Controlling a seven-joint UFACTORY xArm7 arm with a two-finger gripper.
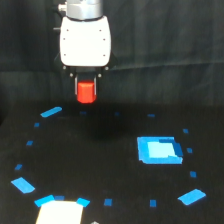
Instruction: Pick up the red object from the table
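Observation:
The red object (pixel 86 92) is a small red-orange block hanging in the air above the black table (pixel 100 150), well clear of its surface. My gripper (pixel 86 95) reaches straight down from the white arm housing (pixel 85 41) at the upper left of the exterior view. Its dark fingers (pixel 76 90) are shut on the block's two sides. The fingertips blend into the dark backdrop.
A bright blue rectangle (pixel 158 149) lies on the table toward the exterior view's right. Small blue tape marks (pixel 51 112) ring the surface. A bright white-blue patch (pixel 60 210) sits at the bottom left edge. A black curtain hangs behind.

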